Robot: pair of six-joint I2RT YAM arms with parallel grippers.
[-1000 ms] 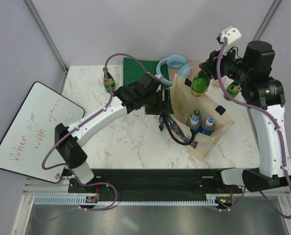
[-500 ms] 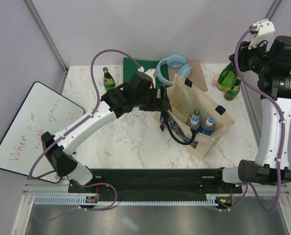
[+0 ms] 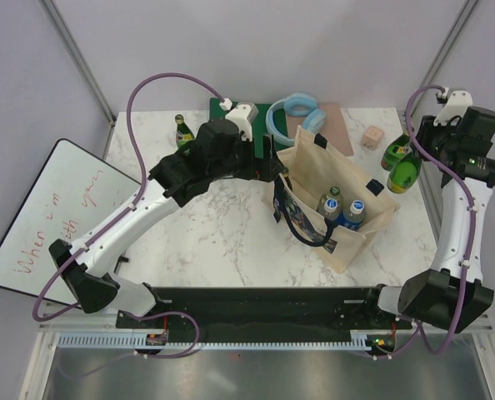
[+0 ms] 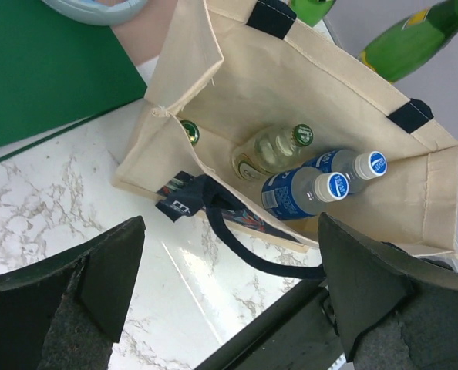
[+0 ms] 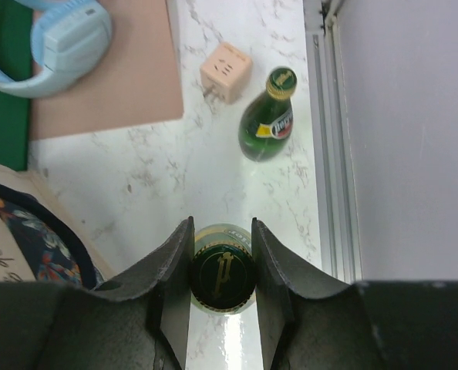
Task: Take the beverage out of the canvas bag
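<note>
The beige canvas bag (image 3: 372,200) stands open right of the table's middle, its dark strap (image 4: 237,239) trailing over the marble. Inside the canvas bag (image 4: 291,77) lie two blue-labelled bottles (image 4: 298,191) and a clear bottle with a green cap (image 4: 271,148). My left gripper (image 4: 229,231) hangs open above the bag's left rim, with nothing between its fingers; from above, the left gripper (image 3: 268,162) is just left of the bag. My right gripper (image 5: 223,254) is shut on the cap of a green beverage bottle (image 5: 223,276). The held bottle (image 3: 406,173) is outside the bag, near the table's right edge.
A second green bottle (image 5: 267,116) stands by a beige cube (image 5: 225,71) at the back right. A third green bottle (image 3: 183,133) is at the back left. A green mat (image 3: 239,117), light-blue headphones (image 3: 293,111) and a pink pad (image 3: 337,127) lie behind the bag. A whiteboard (image 3: 52,221) leans off the left edge.
My right arm has carried the green bottle from over the bag out to the table's right edge. The left gripper has opened wide and drawn back from the bag's rim.
</note>
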